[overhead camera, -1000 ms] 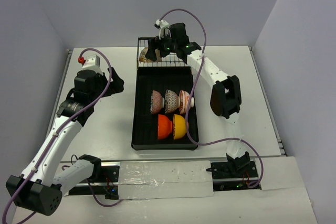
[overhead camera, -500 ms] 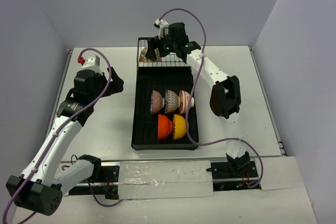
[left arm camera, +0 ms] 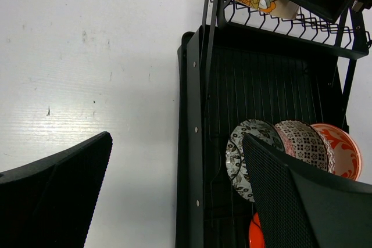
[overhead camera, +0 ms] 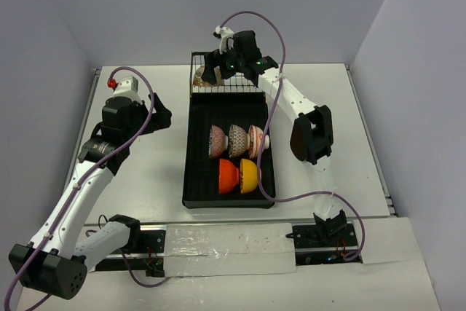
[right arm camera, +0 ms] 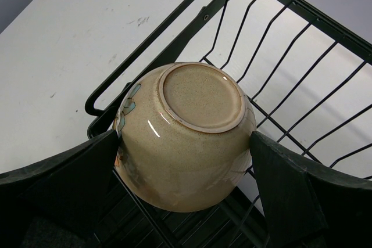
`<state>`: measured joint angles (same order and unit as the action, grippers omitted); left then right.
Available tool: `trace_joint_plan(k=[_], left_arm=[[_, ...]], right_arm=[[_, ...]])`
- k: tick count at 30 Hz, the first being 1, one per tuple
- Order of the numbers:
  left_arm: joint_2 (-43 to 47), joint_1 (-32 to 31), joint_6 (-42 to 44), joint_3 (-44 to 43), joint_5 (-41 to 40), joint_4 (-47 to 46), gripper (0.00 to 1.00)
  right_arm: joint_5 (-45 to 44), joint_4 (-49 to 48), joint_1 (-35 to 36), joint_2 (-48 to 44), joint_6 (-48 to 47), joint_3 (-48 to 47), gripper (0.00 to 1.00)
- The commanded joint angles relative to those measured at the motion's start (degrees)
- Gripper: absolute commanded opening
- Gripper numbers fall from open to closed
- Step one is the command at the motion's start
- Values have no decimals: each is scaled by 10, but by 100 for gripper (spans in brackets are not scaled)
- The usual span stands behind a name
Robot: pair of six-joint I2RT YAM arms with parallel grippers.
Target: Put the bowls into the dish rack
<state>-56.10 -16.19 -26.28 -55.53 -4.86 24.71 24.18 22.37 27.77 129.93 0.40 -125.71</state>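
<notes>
right arm (overhead camera: 290, 98) extends to the far end of the dish rack (overhead camera: 192, 180), right jaws spread full width, straddling the beige bowl (right arm camera: 200, 94) in the wire basket (overhead camera: 227, 89). bowl lies tilted on the wires, foot ring toward the wrist cam, flower print on its side. fingers (right arm camera: 64, 196) sit just beside its wall on each side. can't tell if the pads touch. weight looks carried by the basket, so I read it as resting there, not gripped

left arm (overhead camera: 95, 162) hangs over the surface (overhead camera: 357, 143) left of the rack, left jaws wide open, nothing between them. probably kept there to stay out of the right arm's lane

tray section: bowls stand on edge, leaning on each other, presumably so the ribs hold them and they drain
- far row: grey speckled bowl (overhead camera: 218, 141), pinkish bowl (overhead camera: 237, 140), red-on-white bowl (overhead camera: 255, 141)
- near row: red-orange bowl (overhead camera: 228, 176) touching yellow-orange bowl (overhead camera: 250, 175)

count: bowls 6 (5 in tray, 1 in basket, none seen on the surface), rack 1, basket 1, arms 2

judgement: load looks complete, only backing the right arm out is left. risk is clipping the tilted bowl or the basket wires on the way up
</notes>
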Motion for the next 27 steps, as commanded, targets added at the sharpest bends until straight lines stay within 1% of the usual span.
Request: trace_joint_plan(k=[1, 27], left_arm=[[4, 5, -5, -17, 15, -18, 99], [6, 14, -9, -18, 19, -16, 99]], right_arm=[[14, 44, 14, 14, 14, -20, 100], [10, 12, 5, -3, 34, -30, 100]])
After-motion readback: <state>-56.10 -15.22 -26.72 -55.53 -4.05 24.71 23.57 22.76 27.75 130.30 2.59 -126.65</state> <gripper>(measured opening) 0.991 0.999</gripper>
